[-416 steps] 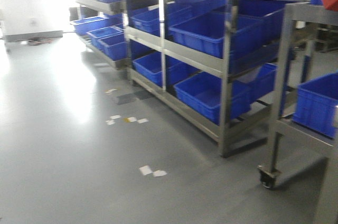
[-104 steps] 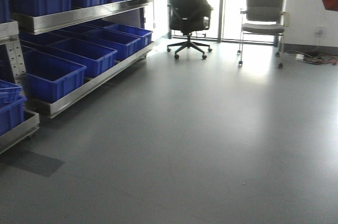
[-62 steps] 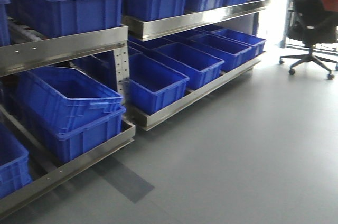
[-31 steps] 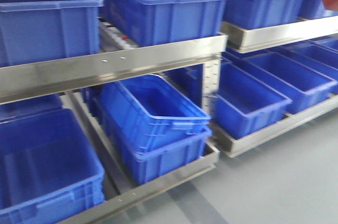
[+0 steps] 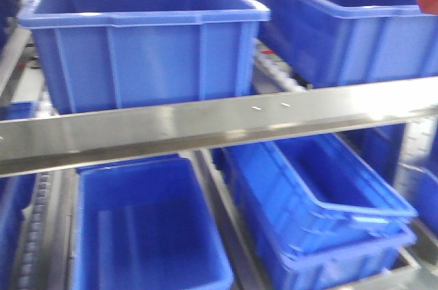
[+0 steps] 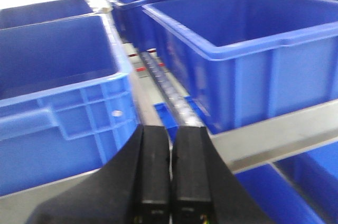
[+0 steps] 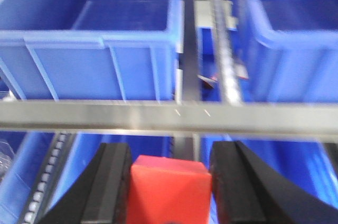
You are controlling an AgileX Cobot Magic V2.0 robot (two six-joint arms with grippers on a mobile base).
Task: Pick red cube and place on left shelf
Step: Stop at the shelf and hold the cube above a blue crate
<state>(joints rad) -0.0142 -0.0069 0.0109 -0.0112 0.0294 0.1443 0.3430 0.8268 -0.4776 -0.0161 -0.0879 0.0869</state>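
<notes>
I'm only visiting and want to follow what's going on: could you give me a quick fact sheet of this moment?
Held item: red cube, gripped between the right jaws
Left jaws: shut, holding nothing
Directly ahead: left shelf, its steel rail running across the view
On the shelf: blue crates, open-topped, empty as far as their insides show
Cube on shelf: not yet

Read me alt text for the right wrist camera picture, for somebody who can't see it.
The right gripper clamps the red cube low in the frame, facing the left shelf, whose steel front rail crosses the picture. Beyond the rail two blue crates sit side by side, with a roller track in the gap between them. The image is slightly blurred.
</notes>
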